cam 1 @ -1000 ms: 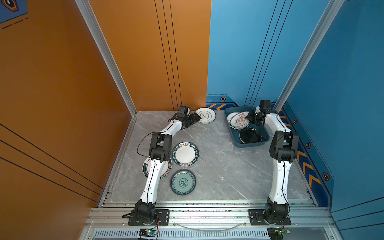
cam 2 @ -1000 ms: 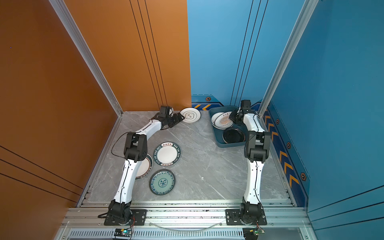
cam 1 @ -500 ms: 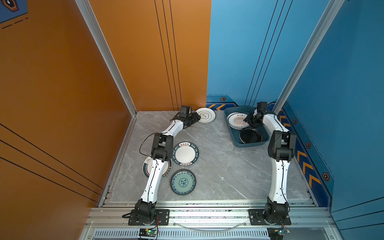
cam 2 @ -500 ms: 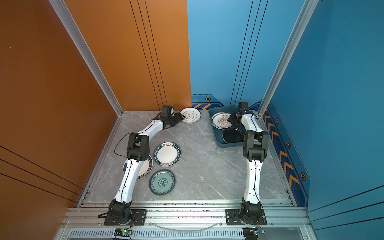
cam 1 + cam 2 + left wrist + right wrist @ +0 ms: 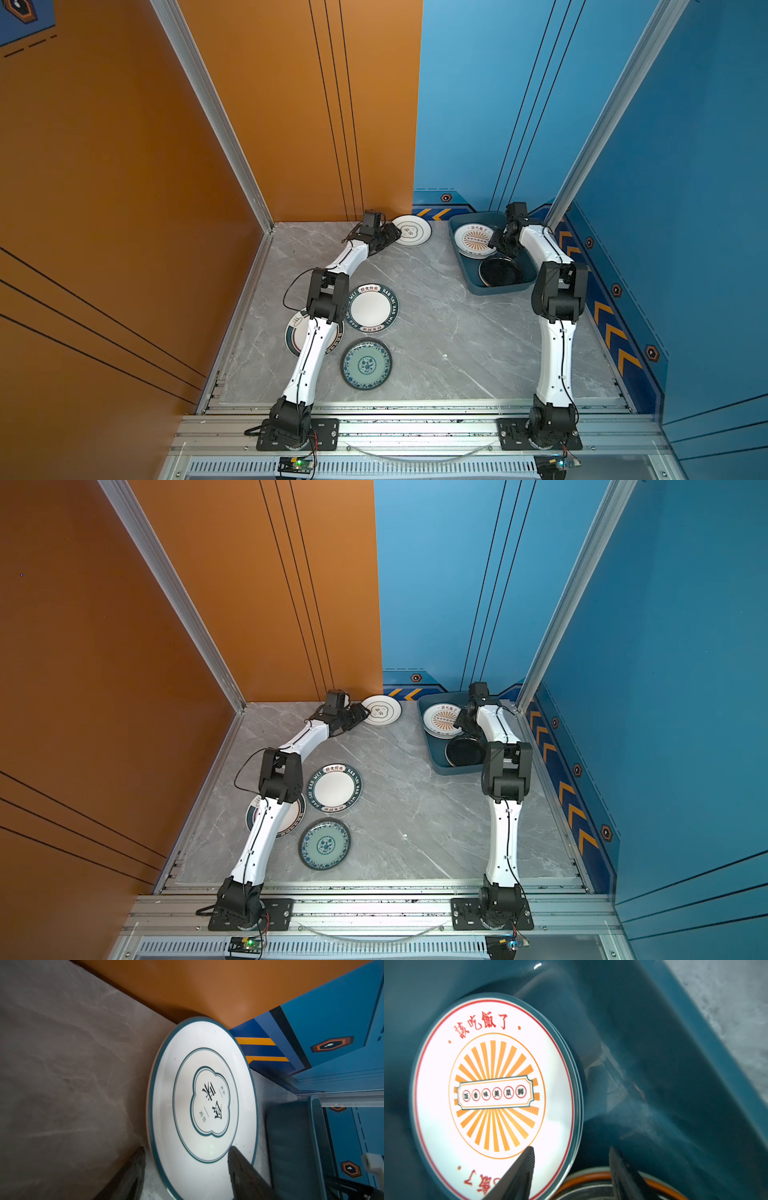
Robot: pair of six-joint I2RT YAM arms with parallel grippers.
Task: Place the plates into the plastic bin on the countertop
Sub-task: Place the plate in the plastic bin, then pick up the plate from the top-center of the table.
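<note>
A white plate with a dark-green rim (image 5: 411,231) (image 5: 201,1105) lies on the countertop (image 5: 436,332) against the back wall. My left gripper (image 5: 392,233) (image 5: 185,1157) is open, with one finger over the plate and one outside its near rim. The plastic bin (image 5: 505,287) (image 5: 654,1064) at the back right holds a white sunburst plate (image 5: 473,240) (image 5: 494,1093) and a black plate (image 5: 498,271) with an orange rim (image 5: 591,1178) under it. My right gripper (image 5: 498,243) (image 5: 572,1159) hangs open over the sunburst plate's edge, holding nothing.
Three more plates lie at the left front: a white one with a lettered dark-green rim (image 5: 372,308), a teal floral one (image 5: 365,363), and one partly under my left arm (image 5: 297,332). Orange and blue walls close in the back and sides.
My left gripper has slid forward onto the green-rimmed plate's rim and its jaws have narrowed. My right gripper's jaws have spread apart over the sunburst plate.
</note>
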